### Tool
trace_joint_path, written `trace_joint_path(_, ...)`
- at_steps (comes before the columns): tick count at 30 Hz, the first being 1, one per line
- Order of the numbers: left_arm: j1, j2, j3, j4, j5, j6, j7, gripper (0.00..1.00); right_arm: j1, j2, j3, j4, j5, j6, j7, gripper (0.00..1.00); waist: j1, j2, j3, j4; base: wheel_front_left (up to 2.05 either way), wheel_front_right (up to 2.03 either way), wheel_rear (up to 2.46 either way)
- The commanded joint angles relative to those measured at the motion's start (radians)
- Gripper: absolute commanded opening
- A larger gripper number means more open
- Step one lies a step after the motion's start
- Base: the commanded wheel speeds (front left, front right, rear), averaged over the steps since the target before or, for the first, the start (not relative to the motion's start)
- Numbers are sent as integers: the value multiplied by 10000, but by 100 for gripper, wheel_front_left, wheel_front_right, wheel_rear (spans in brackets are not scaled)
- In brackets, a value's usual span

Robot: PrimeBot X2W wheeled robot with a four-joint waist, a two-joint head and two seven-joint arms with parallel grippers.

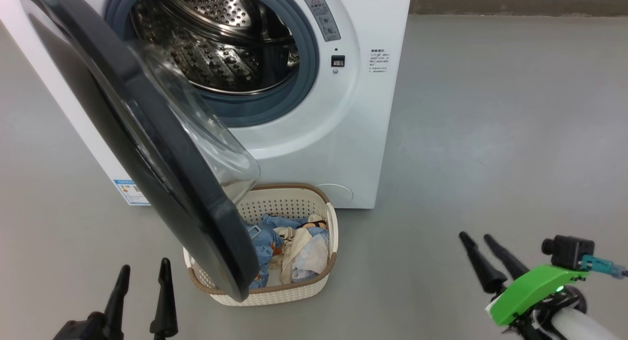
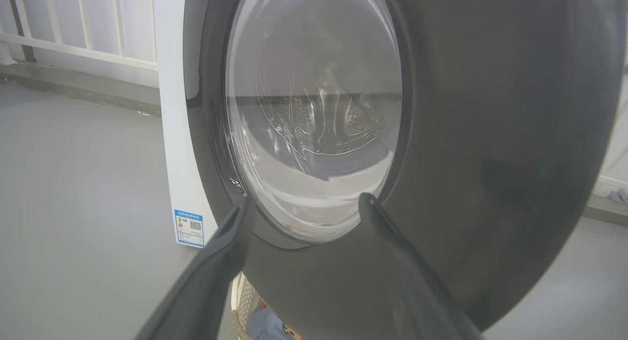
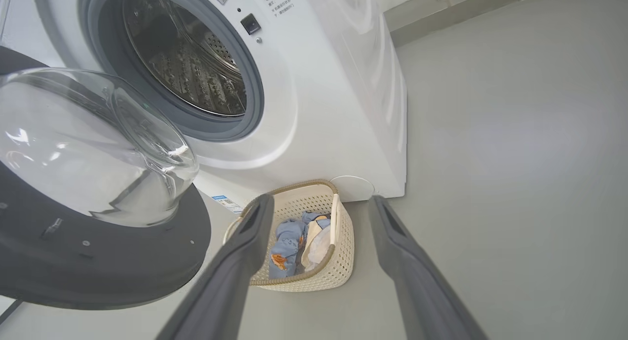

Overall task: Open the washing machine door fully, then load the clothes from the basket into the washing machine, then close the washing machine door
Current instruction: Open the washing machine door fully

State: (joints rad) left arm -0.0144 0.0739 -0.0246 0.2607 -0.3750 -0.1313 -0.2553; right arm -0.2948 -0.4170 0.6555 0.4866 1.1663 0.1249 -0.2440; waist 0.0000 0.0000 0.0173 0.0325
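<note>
White box-shaped front-loading washing machine (image 1: 343, 114) stands on grey smooth floor (image 1: 490, 134). Steel perforated drum (image 1: 221, 45) is exposed, ringed by a grey-blue rubber gasket (image 1: 308, 45); no cloth seen in the drum. Small blue label sticker (image 1: 128, 190) sits low on the machine's left front corner.

Large round glossy black door with bulging clear glass window (image 1: 147, 148) is swung out on its left hinge, partly open. In the head view its lower edge hangs in front of the basket's left part.

Small cream-white perforated plastic basket with brown rim (image 1: 316, 198) sits on the floor just in front of the machine base. Light blue, orange-print and cream clothes (image 1: 294, 247) are piled inside it.

Left gripper (image 1: 145, 264) is at lower left, fingers spread wide, holding nothing. It sits near the door's bottom edge and apart from it; the left wrist view looks at the door's outer face.

Right gripper (image 1: 474, 236) is at lower right over bare floor, fingers spread, empty, well apart from the basket. In the right wrist view the basket shows between its fingers. A green cover (image 1: 530, 291) sits on that wrist.
</note>
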Motion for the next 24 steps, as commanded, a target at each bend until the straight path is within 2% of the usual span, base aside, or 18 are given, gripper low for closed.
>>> trace_joint_path(1, -142, 64, 371, -254, 128, 6, -65, 100, -58, -227, -220, 7, -429, 58, -163, 100, 0, 0, 7, -14, 0, 0, 0)
trace_joint_path(7, -146, 14, 432, -279, 135, 6, -65, 100, 611, 668, -2707, -318, -2559, 58, -174, 100, 0, 0, 31, -35, 0, 0, 0)
trace_joint_path(12, -168, -11, 439, -277, 149, 6, -65, 100, 1347, 1402, -4153, -1032, -4012, 58, -176, 100, 0, 0, 33, -26, 0, 0, 0)
trace_joint_path(17, -178, -28, 424, -287, 169, 6, -65, 100, 1870, 1705, -4714, -1562, -5060, 58, -176, 100, 0, 0, 29, 5, 0, 0, 0)
trace_joint_path(24, -185, -56, 409, -292, 171, 6, -65, 100, 2319, 1764, -4867, -1990, -6155, 58, -177, 100, 0, 0, 38, 55, 0, 0, 0)
